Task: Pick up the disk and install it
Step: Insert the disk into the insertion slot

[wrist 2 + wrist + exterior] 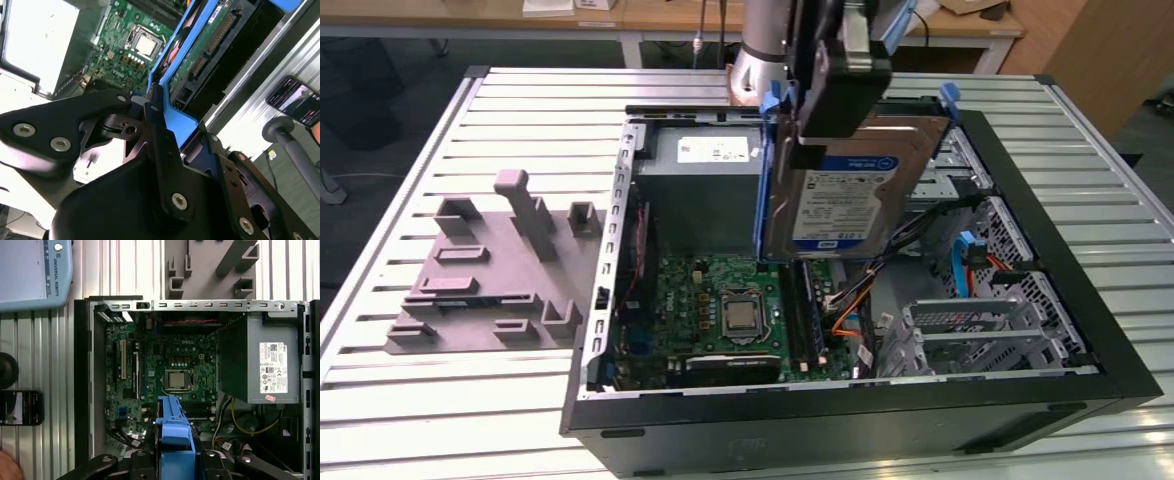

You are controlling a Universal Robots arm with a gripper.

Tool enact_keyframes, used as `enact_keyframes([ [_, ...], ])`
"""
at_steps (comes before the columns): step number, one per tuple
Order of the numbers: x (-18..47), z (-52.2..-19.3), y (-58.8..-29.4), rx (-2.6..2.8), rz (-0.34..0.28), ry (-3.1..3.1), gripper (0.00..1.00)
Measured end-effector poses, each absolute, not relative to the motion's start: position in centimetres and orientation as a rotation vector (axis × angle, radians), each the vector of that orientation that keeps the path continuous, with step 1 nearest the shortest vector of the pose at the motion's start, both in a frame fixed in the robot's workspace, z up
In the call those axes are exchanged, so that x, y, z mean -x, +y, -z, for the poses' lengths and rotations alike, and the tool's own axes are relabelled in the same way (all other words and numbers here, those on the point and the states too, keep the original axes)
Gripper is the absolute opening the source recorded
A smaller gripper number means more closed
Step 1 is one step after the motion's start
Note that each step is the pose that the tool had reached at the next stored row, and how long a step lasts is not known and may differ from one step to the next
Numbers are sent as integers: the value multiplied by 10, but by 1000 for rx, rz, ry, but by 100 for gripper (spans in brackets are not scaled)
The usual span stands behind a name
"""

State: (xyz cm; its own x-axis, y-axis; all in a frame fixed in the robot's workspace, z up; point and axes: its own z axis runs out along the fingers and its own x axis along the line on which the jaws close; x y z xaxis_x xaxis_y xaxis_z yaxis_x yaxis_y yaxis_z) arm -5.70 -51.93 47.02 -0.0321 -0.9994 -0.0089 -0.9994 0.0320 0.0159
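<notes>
the computer case [1067,300] lies open on the table [440,400], and the disk [847,195] hangs upright in the air over it. the grey power box [700,180] is just beside the disk on the exterior view's left, the metal drive cages [987,330] are on the exterior view's right, and there is open room above the green board [720,310] below its low edge. the gripper [831,135] has its fingers [159,140] closed tight on the blue frame [175,432] at the disk's top edge.
</notes>
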Motion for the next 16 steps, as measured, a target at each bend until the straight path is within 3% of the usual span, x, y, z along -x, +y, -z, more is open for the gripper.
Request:
enact_keyframes([
  [16, 40, -468, -549, -2181, 24, -2252, 36],
])
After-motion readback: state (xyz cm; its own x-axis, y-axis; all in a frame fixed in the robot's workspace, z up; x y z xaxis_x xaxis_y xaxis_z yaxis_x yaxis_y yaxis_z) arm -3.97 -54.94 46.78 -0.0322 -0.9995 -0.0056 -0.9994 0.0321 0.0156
